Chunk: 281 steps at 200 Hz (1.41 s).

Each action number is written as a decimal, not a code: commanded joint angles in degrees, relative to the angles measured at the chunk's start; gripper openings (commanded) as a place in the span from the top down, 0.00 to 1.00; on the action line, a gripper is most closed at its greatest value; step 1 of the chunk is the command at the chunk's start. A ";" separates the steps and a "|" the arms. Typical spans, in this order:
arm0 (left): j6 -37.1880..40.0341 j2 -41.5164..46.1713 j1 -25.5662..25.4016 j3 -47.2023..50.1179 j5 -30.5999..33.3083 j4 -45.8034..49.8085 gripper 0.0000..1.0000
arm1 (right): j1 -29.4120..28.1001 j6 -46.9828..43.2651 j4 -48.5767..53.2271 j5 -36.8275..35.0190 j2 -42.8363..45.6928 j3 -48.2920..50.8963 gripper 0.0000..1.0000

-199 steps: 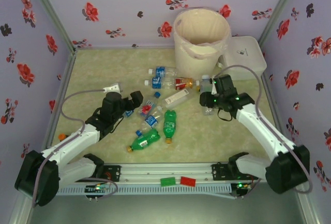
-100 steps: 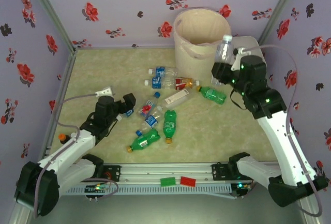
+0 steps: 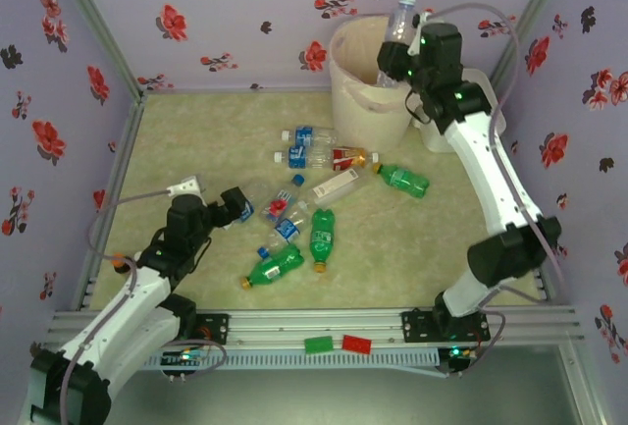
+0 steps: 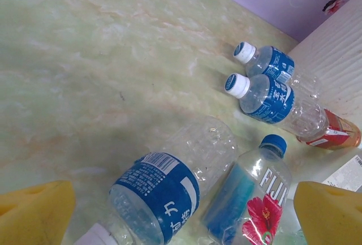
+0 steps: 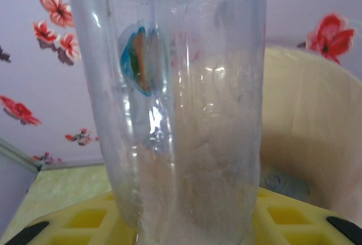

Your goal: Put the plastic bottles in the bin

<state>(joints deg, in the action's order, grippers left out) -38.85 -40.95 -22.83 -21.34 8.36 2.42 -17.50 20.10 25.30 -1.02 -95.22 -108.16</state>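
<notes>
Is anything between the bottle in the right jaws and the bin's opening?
Nothing visible does. The right gripper holds the clear bottle upright at the bin, whose mouth is open with no lid on it.

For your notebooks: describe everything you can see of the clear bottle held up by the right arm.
The clear bottle is thin, transparent plastic with a pale cap on top and looks empty; the wrist view shows a small blue and orange mark on its wall. It stands roughly upright, slightly tilted, clamped near its base by the right end effector, whose yellow pads press against it. It is raised over the bin, touching nothing else visible.
</notes>
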 commanded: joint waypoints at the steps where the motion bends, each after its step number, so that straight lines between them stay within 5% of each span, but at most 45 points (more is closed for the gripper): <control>1: 0.33 2.42 0.73 0.67 0.06 3.93 0.00 | 0.75 -1.11 -1.19 0.60 -5.29 -8.82 0.55; 88: 0.31 6.54 0.87 -1.29 -0.58 10.43 0.00 | 0.98 -1.82 1.73 0.55 -22.39 -21.53 0.48; 111: 0.09 7.28 0.96 -1.28 -0.48 11.23 0.00 | 1.00 -1.47 2.29 1.51 -23.65 -22.44 0.32; 130: -0.25 7.63 1.02 -1.40 -0.54 11.69 0.00 | 1.03 -1.22 2.57 2.22 -23.53 -23.03 0.01; 183: -0.82 7.40 1.00 -2.08 -0.72 10.69 0.00 | 0.98 -2.03 6.33 2.39 -18.14 -22.27 0.00; 212: -0.15 6.38 0.99 -2.41 -0.71 8.99 0.00 | 0.91 0.28 7.27 -0.22 -11.19 -14.31 0.00; 281: 3.85 -2.34 0.96 -8.56 -4.78 7.53 0.00 | 0.71 -1.12 0.59 5.97 15.15 19.90 0.00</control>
<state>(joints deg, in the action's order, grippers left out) -38.22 -40.86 -22.22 -25.52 6.37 10.33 -16.75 18.94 29.54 1.80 -87.11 -97.34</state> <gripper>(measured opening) 0.998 0.996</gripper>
